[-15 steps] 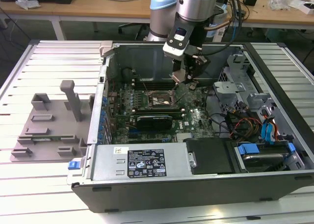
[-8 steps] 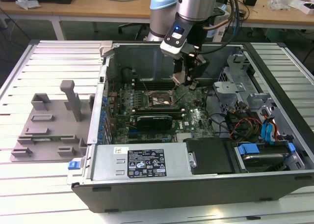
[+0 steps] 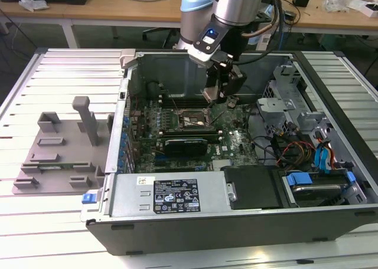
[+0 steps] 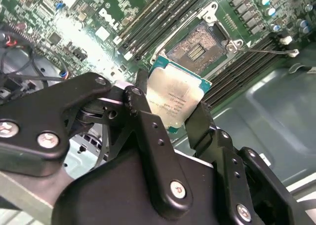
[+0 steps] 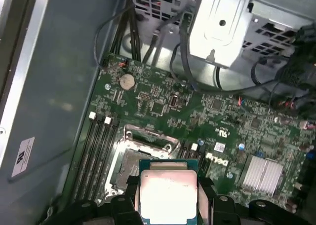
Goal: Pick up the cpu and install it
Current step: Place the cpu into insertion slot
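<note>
Our fingers hold the cpu clamped by two opposite edges, its silver plate bare between them. The open socket lies just beyond the fingertips, the chip not yet in it. We judge this step goes well if we keep the chip level, square to the socket frame, and the grip steady.
</note>
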Available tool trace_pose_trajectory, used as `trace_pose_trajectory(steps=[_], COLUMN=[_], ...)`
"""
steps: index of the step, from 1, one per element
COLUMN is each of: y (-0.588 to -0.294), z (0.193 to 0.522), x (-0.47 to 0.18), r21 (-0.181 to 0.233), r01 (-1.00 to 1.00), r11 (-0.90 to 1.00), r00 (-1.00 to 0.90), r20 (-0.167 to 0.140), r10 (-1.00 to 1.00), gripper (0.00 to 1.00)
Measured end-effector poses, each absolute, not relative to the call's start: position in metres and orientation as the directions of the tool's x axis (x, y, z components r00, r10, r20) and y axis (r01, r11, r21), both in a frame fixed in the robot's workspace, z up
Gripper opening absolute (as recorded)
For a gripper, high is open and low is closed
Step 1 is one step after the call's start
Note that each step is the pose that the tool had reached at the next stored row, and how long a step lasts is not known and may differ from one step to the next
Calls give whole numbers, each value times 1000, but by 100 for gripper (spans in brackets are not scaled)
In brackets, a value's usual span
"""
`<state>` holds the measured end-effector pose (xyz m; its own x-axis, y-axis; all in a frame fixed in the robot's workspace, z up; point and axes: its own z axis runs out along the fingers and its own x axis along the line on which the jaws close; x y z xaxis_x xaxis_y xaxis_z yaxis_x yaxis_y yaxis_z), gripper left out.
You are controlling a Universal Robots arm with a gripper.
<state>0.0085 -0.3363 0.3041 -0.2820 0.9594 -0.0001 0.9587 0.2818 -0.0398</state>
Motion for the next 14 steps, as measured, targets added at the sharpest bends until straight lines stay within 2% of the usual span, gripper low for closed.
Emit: trace_pose_trajectory(steps=[14], y=[-336], z=[303], x=[9], r21=[-41], r01=[997], r11=[72], r00=[-72], r20=[-6], r10=[997], gripper=[55])
